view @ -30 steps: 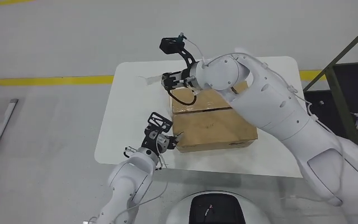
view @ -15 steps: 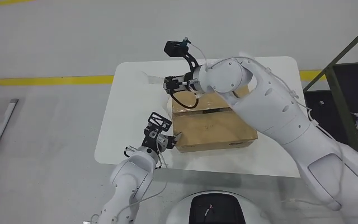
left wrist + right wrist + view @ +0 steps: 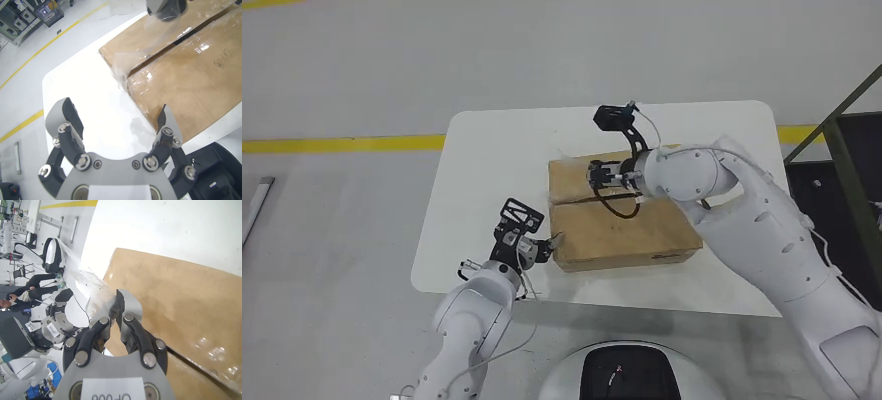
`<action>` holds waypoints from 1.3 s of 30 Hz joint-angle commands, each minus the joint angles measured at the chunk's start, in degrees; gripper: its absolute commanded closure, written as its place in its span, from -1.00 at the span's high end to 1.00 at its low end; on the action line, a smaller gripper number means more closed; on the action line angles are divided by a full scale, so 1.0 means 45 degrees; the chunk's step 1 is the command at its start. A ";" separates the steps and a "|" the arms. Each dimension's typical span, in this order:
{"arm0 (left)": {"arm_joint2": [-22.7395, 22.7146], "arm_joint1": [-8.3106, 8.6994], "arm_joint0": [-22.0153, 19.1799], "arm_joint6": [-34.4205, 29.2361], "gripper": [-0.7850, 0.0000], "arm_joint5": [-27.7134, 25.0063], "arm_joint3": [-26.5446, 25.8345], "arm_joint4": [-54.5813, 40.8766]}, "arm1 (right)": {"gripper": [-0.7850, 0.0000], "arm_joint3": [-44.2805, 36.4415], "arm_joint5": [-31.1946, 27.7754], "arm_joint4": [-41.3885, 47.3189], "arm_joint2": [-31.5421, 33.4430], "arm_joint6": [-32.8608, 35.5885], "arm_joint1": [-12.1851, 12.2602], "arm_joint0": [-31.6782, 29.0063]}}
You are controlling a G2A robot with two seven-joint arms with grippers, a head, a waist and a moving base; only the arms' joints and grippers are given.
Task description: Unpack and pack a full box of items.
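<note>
One second on, our right gripper (image 3: 594, 178), clamped on the clear tape (image 3: 90, 283), swings back over the box (image 3: 632, 235) near the seam. Left gripper (image 3: 115, 111) gapes, empty. Tape still clings at the seam's left end; flaps after that.

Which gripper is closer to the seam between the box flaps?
Right. The right gripper is above the seam, shut on clear tape. The left gripper is open beside the box's near corner, away from the seam.

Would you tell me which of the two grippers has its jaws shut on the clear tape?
The right gripper, over the box, pinches the clear tape; the left gripper is open, holding nothing.
</note>
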 commanded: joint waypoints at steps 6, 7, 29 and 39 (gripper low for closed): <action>0.0150 -0.0022 0.0018 -0.0051 1.00 0.0043 -0.0024 0.0186 | -1.00 -0.1381 -0.0160 -0.0822 0.1005 -0.0204 0.0377 -0.1456; 0.0164 -0.0024 0.0024 -0.0059 1.00 0.0029 -0.0050 0.0204 | -1.00 -0.1562 -0.0333 -0.0987 0.1075 -0.0326 0.0413 -0.1576; 0.0030 -0.0033 0.0110 0.0033 1.00 -0.0071 -0.0534 0.0544 | -1.00 -0.2624 -0.0493 -0.1416 0.1521 -0.0735 0.0644 -0.2851; -0.0059 -0.0081 -0.0182 0.0126 -0.29 0.0133 -0.1051 0.0277 | -1.00 -0.2838 0.0019 -0.1340 0.1714 -0.0814 0.0694 -0.3269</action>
